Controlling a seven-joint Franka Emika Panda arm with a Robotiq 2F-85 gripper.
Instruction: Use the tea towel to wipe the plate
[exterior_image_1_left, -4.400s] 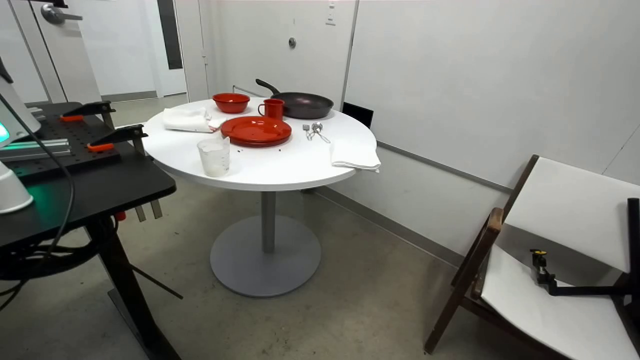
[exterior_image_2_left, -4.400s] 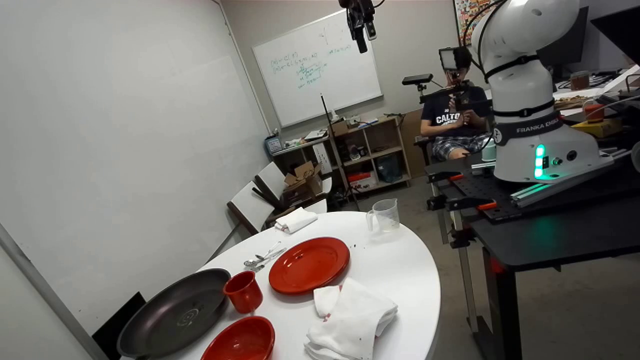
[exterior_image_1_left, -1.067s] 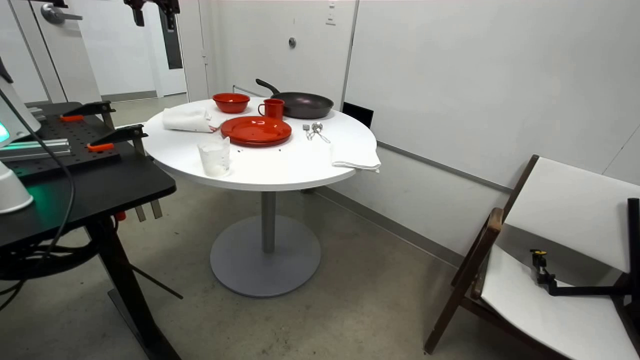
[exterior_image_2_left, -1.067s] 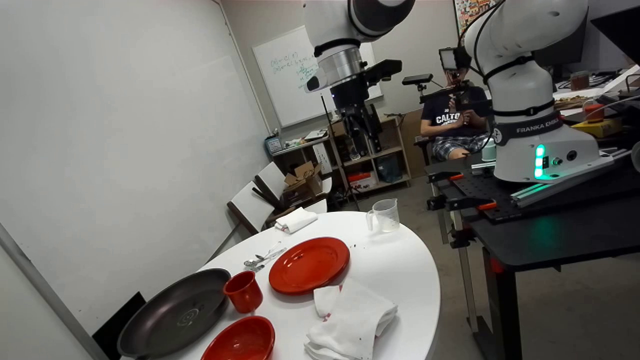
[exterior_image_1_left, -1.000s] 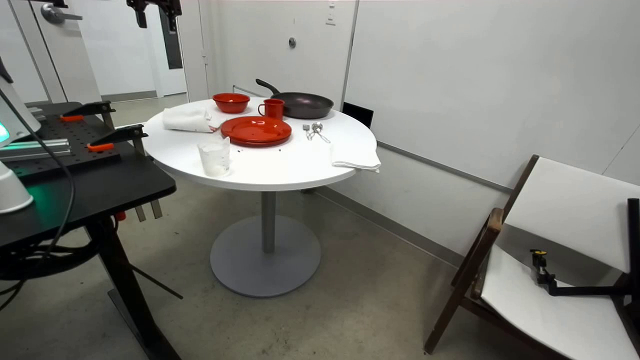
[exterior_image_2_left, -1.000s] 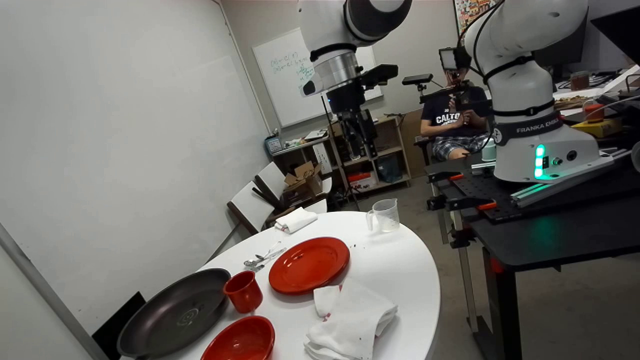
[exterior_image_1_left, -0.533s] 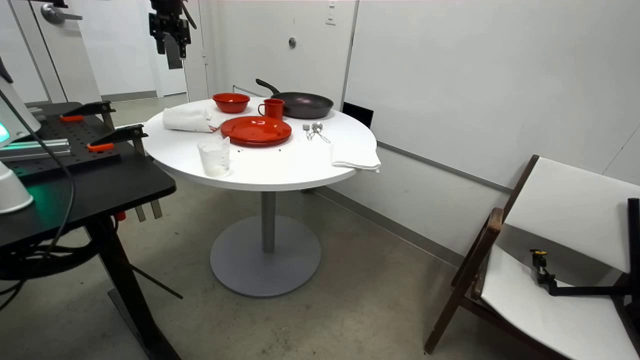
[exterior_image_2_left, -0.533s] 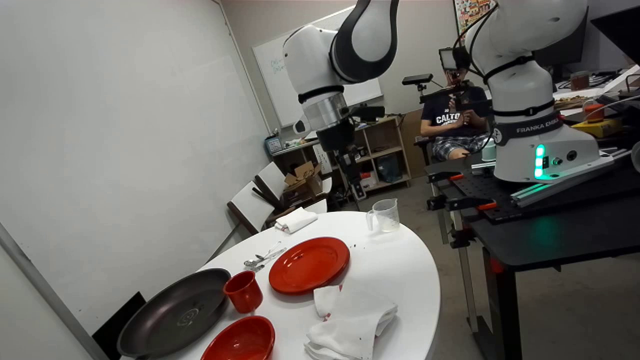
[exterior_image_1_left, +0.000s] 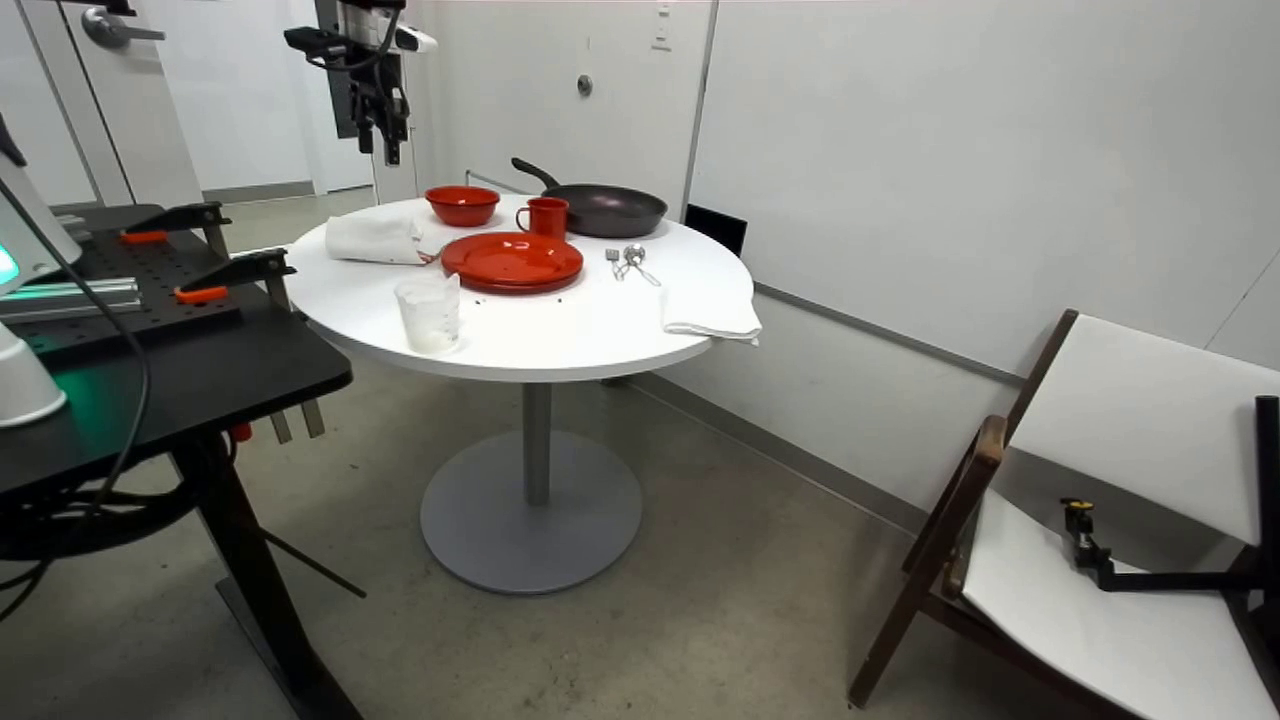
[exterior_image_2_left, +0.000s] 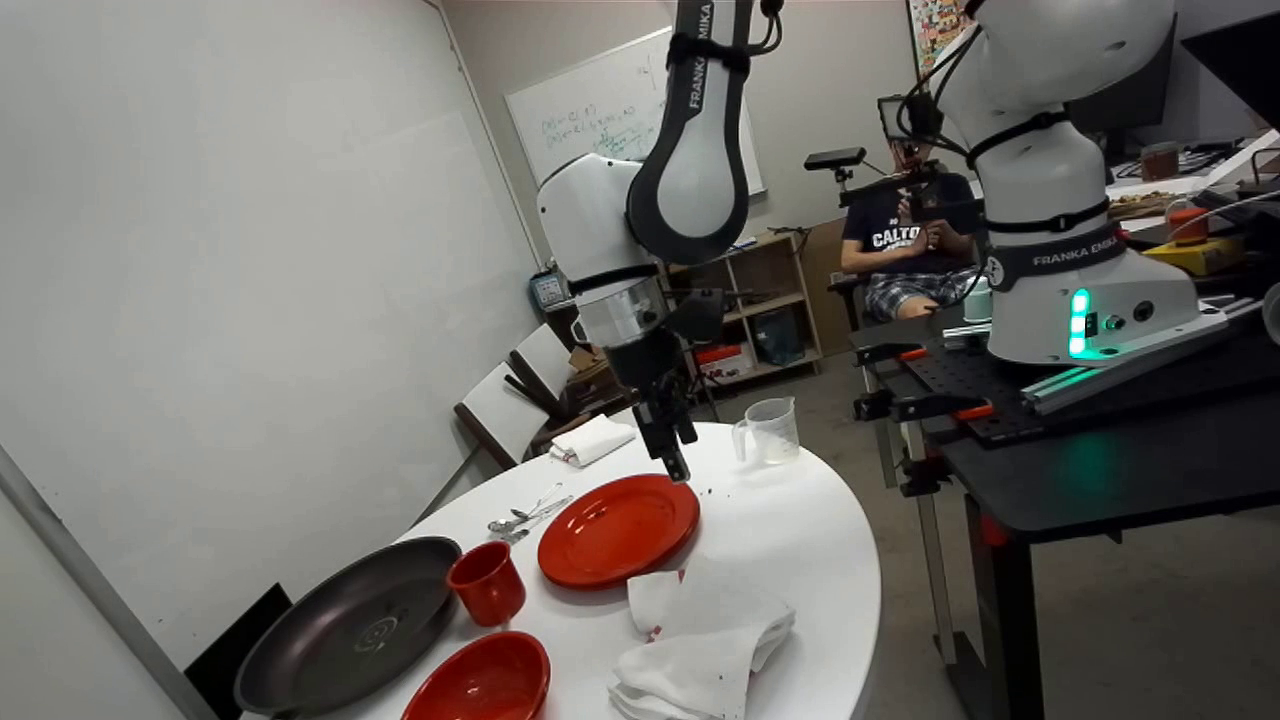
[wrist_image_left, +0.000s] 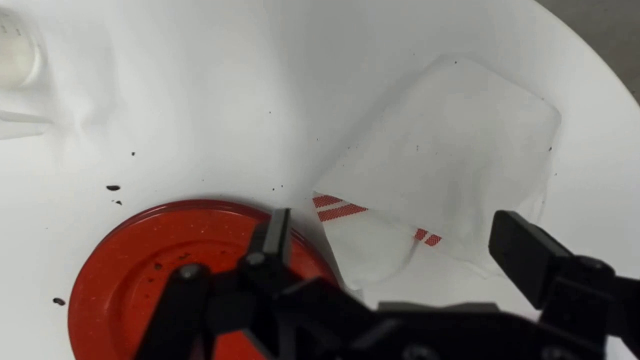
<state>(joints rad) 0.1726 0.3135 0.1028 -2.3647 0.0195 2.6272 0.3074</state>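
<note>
A folded white tea towel with red stripes lies on the table in both exterior views (exterior_image_1_left: 372, 240) (exterior_image_2_left: 700, 645) and in the wrist view (wrist_image_left: 440, 155). The red plate lies beside it in both exterior views (exterior_image_1_left: 512, 258) (exterior_image_2_left: 620, 530); it seems stacked on another plate. Dark specks show on the plate in the wrist view (wrist_image_left: 165, 240). My gripper (wrist_image_left: 390, 215) is open and empty. In the wrist view one finger overlaps the plate's edge and the other overlaps the towel. In both exterior views the gripper (exterior_image_1_left: 379, 154) (exterior_image_2_left: 683, 458) is above the table, apart from everything.
The round white table (exterior_image_1_left: 600, 335) also bears a red mug (exterior_image_1_left: 546, 216), a red bowl (exterior_image_1_left: 463, 205), a dark frying pan (exterior_image_1_left: 608, 210), a clear measuring jug (exterior_image_2_left: 772, 432), small utensils (exterior_image_1_left: 632, 260) and a second folded white towel (exterior_image_2_left: 592, 440).
My arm has come down into view and lowered the gripper toward the table, turning it on the way. The towel, plate and other tableware have not moved.
</note>
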